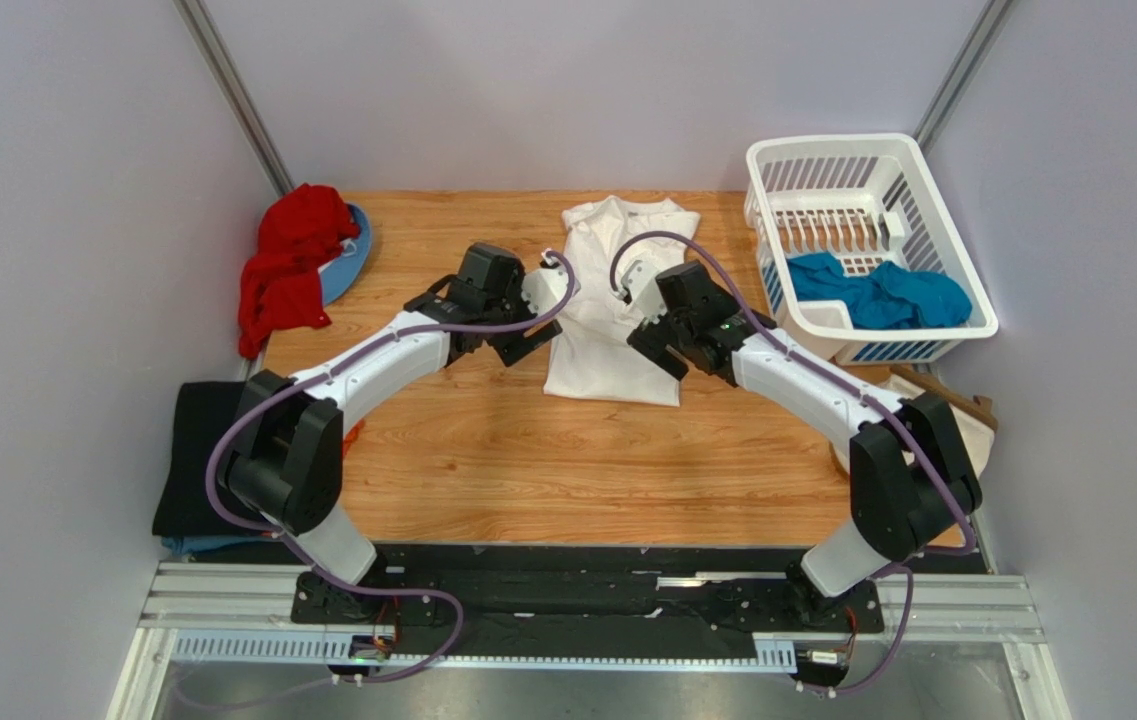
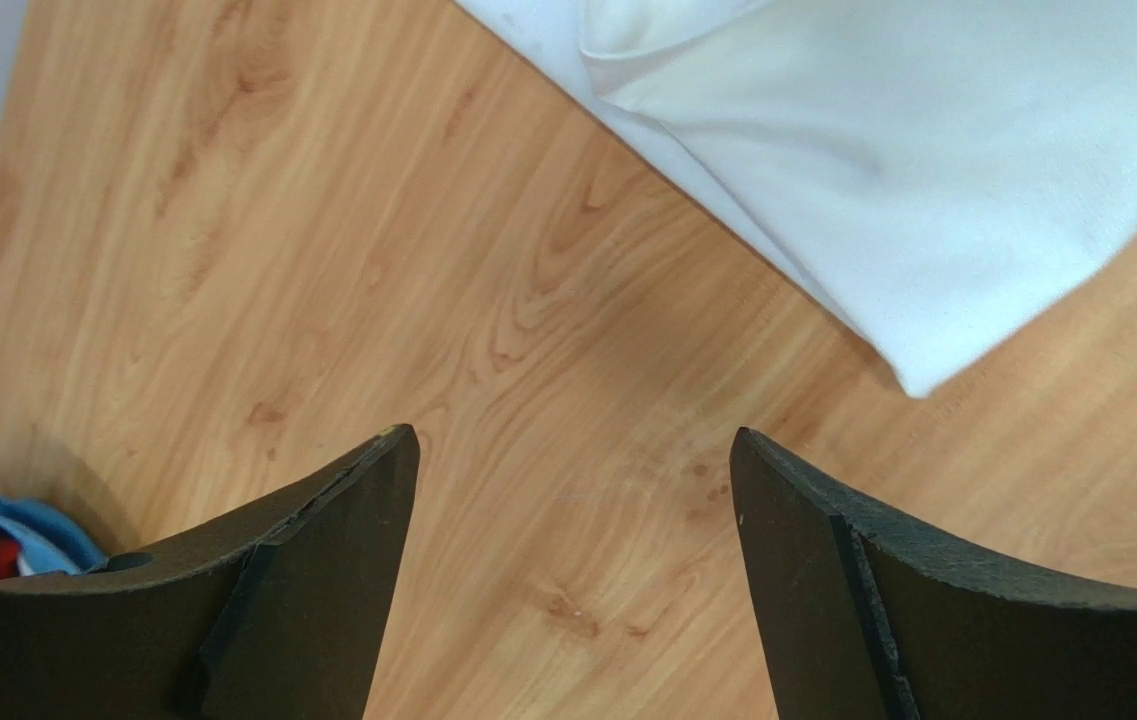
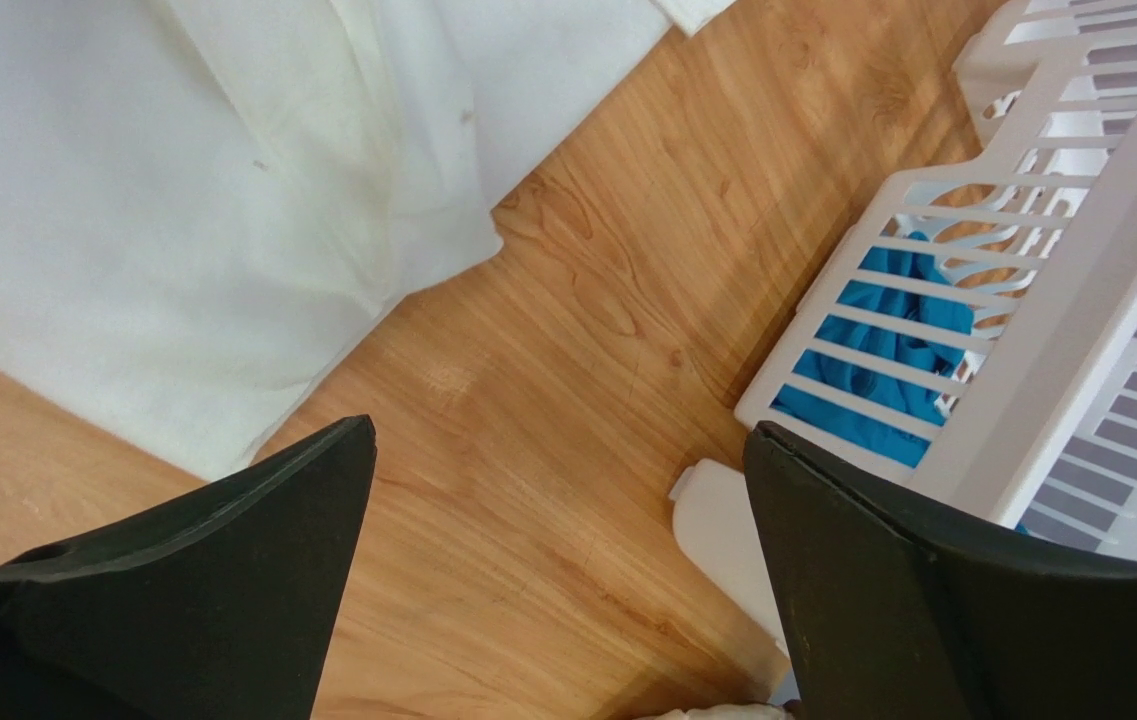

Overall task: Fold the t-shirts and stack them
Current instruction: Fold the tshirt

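A white t-shirt (image 1: 615, 300) lies partly folded lengthwise at the table's back middle; it also shows in the left wrist view (image 2: 890, 150) and the right wrist view (image 3: 184, 180). A teal t-shirt (image 1: 878, 293) lies in the white basket (image 1: 920, 150), seen through its slats in the right wrist view (image 3: 890, 345). A red shirt (image 1: 289, 263) is bunched at the back left. My left gripper (image 1: 526, 333) is open and empty over bare wood at the shirt's left edge. My right gripper (image 1: 652, 333) is open and empty at the shirt's right edge.
A blue item (image 1: 353, 248) lies under the red shirt. A black cloth (image 1: 199, 450) lies folded on a stack at the table's front left corner. A cream cloth (image 1: 938, 402) lies at the right edge, behind the right arm. Grey walls close in the sides and back.
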Tool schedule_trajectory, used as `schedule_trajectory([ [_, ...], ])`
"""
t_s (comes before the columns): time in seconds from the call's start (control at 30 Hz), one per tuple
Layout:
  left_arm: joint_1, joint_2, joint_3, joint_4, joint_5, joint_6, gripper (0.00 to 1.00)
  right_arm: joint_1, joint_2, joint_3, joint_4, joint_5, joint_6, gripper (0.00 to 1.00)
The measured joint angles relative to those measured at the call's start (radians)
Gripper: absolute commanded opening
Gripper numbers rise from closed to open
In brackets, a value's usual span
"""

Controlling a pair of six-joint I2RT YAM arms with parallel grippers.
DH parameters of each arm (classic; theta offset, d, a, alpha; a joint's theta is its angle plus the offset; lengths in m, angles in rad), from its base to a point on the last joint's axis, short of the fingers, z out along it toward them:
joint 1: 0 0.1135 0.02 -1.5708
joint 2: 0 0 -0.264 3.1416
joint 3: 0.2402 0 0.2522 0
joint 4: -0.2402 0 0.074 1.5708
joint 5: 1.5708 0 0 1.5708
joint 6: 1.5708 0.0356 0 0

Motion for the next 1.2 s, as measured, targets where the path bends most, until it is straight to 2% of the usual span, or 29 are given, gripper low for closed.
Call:
schedule_trajectory([
  [0.33,-0.003,0.005,-0.024,-0.023,0.099,-0.008,0.85,0.003,-0.082,-0.117,-0.011,-0.056,-0.045,1.00],
  [0.57,-0.039,0.077,-0.013,-0.023,0.117,-0.009,0.85,0.069,-0.085,-0.188,-0.008,-0.073,-0.077,1.00],
  [0.8,-0.064,0.148,-0.010,-0.024,0.117,-0.007,0.85,0.127,-0.029,-0.194,0.006,-0.088,-0.089,0.99],
  [1.2,-0.066,0.196,0.063,-0.061,0.118,-0.006,0.85,0.132,0.040,-0.191,0.027,-0.090,-0.103,0.97],
])
